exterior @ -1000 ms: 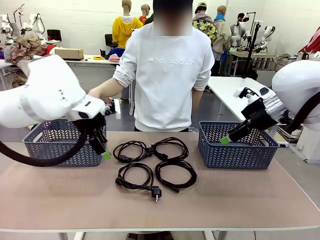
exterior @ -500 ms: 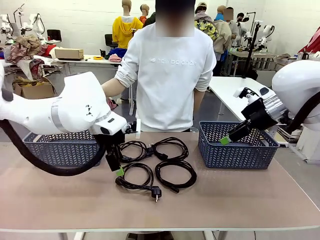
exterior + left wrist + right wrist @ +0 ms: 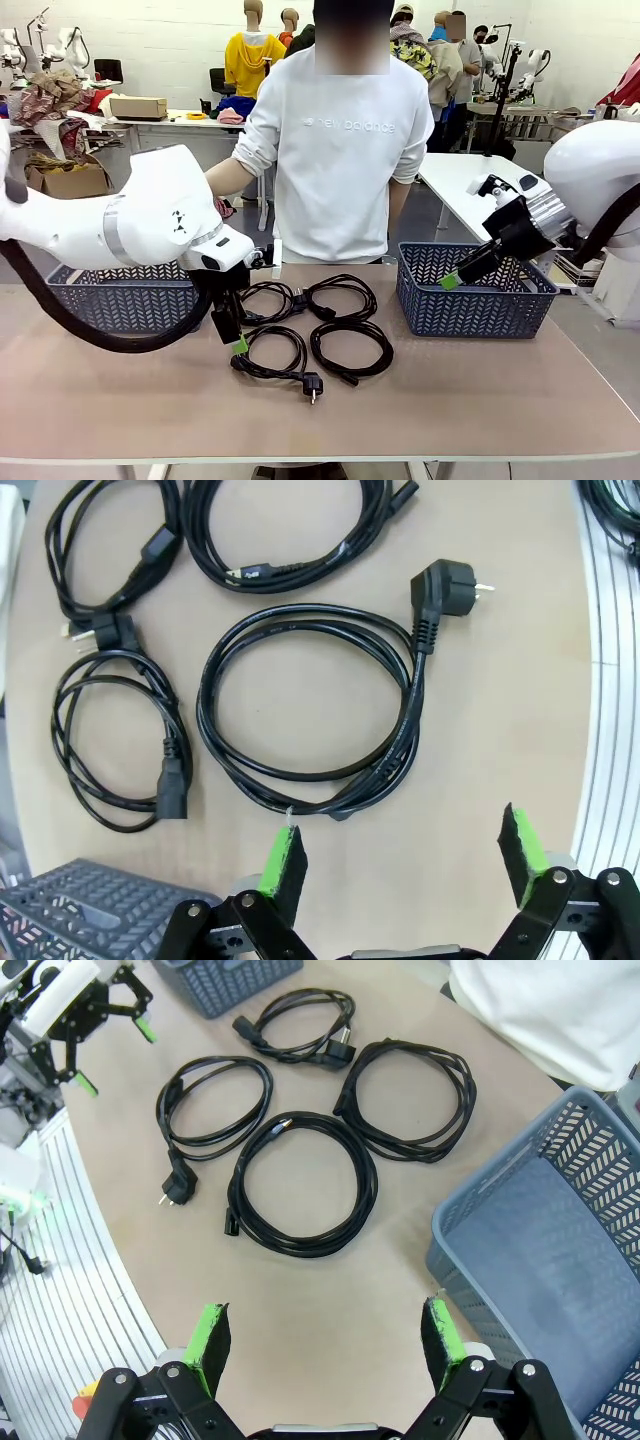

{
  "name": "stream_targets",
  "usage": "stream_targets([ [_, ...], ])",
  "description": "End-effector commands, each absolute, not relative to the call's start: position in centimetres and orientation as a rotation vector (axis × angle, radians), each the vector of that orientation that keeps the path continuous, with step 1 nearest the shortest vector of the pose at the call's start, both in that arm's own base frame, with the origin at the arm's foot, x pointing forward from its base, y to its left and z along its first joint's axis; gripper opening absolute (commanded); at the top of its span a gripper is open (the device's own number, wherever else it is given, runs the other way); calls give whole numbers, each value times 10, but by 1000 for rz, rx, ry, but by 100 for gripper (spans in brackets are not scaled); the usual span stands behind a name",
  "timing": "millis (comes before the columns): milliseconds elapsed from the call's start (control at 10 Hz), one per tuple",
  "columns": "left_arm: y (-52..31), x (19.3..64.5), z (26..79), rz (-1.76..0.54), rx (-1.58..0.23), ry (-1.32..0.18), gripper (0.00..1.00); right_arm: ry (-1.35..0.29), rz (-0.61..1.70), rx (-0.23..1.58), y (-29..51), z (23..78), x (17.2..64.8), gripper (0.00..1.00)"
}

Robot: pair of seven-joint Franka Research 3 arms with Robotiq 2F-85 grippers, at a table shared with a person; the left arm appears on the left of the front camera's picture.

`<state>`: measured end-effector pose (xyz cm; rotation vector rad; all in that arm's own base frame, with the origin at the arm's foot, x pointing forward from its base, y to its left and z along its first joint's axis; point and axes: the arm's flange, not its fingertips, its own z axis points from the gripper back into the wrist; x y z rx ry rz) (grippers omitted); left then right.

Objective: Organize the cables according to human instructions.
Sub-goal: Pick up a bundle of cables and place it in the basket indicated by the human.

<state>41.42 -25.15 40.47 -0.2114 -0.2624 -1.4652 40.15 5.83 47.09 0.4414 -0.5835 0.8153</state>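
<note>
Just ahead of spread left claw — cable coil, seemingly untouched.

White arms, thick black hoses, black left gripper, right gripper (green pads)

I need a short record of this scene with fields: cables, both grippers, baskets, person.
cables: four black coils, all on the table, between the baskets
left gripper: open, at the edge of the near-left coil
right gripper: open, in the air beside the right basket
person: standing at the far side
</note>
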Motion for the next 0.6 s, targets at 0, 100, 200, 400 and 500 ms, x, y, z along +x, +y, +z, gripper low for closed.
stream_targets([
  [0,-251,415,406,-1464,-210,-270,100,-601,827,459,58,470,405,100],
  [100,-252,414,405,-1465,-211,-262,100,-601,827,459,58,470,405,100],
  [200,-258,414,400,-1479,-177,-248,100,-601,827,459,58,470,405,100],
  [400,-277,419,389,-1516,-150,-212,100,-601,827,459,58,470,405,100],
  [500,-285,420,383,-1522,-145,-192,100,-601,827,459,58,470,405,100],
])
